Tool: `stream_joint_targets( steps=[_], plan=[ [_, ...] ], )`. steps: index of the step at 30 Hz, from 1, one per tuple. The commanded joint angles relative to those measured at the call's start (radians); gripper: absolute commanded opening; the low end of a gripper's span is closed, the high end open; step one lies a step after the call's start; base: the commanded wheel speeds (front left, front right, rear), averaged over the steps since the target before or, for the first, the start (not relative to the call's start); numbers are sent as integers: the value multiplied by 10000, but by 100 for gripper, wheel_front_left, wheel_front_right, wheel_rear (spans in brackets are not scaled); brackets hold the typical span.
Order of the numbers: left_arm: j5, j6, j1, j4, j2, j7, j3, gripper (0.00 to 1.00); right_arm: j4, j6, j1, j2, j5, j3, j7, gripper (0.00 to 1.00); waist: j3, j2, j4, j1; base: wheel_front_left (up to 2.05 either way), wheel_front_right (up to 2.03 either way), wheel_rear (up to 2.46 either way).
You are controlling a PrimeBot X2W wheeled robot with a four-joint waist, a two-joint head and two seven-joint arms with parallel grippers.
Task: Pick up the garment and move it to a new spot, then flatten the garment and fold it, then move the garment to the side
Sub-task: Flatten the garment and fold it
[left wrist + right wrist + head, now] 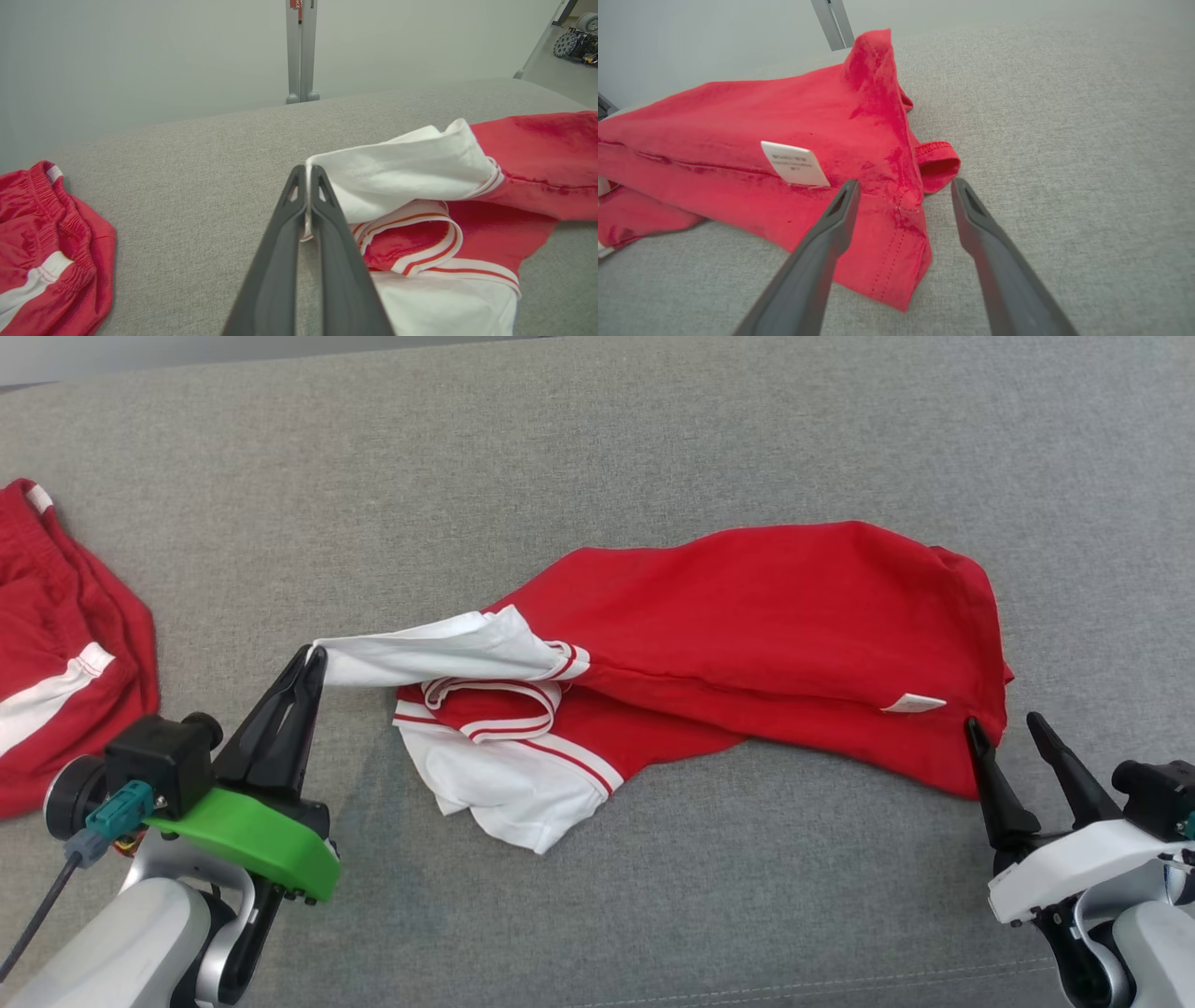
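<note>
A red garment (766, 616) with white sleeves and red-striped trim lies stretched across the grey cushion, collar end at the left. My left gripper (313, 658) is shut on the tip of its white sleeve (397, 172), which is pulled out taut to the left. At the right end my right gripper (1004, 723) stands open, its jaws either side of the red hem corner (901, 242), which lies loose on the cushion. A white label (794, 163) sticks out of the side seam close to the right fingers.
A second red garment (65, 644) with a white stripe and an elastic waistband lies at the far left of the grey cushion (597, 448). A grey metal post (301, 51) stands behind the cushion's far edge.
</note>
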Motion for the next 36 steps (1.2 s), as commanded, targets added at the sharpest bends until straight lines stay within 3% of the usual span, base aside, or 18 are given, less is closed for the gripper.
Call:
stream_joint_targets(
  steps=[1, 3, 4, 5, 9, 17, 25, 31, 36],
  plan=[
    [104, 1, -105, 36, 40, -57, 36, 0, 197, -18, -206, -149, 307, 165, 93, 100, 24, -1, 29, 0, 0, 0, 0],
    [113, 13, -124, 55, 34, -68, 26, 0, 451, -18, -385, -292, 657, 456, 117, 100, 27, -1, 57, 0, 0, 0, 0],
    [100, 12, -130, 63, 23, -68, 21, 0, 539, -16, -455, -347, 771, 595, 112, 90, 25, -1, 70, 0, 0, 0, 0],
    [92, 10, -134, 74, 13, -65, 13, 0, 679, -16, -512, -398, 922, 725, 115, 67, 17, -1, 83, 0, 0, 0, 0],
    [72, -8, -169, 98, -1, -28, -22, 0, 959, -16, -601, -579, 1422, 1254, 96, 0, -79, -1, 129, 0, 0, 0, 0],
    [-11, 29, -86, -135, 208, -67, 88, 0, 167, -16, 2, -1217, 1963, 1426, -138, 0, -463, -1, 77, 0, 0, 0, 0],
    [69, -296, -1224, -1688, 1224, 680, 624, 0, -2954, -16, 200, -2584, 4101, 350, 608, 0, -727, -1, -30, 0, 0, 0, 0],
    [329, -791, -3370, -2781, 2021, 1952, 1088, 0, -4688, -16, -1002, -3628, 5434, -1000, 1770, 0, -285, -1, -101, 0, 0, 0, 0],
    [500, -1685, -5821, -2177, 1785, 2775, 1203, 0, -4384, -16, -3286, -4019, 5230, -1522, 2773, 0, 659, -1, -95, 0, 0, 0, 0]
  ],
)
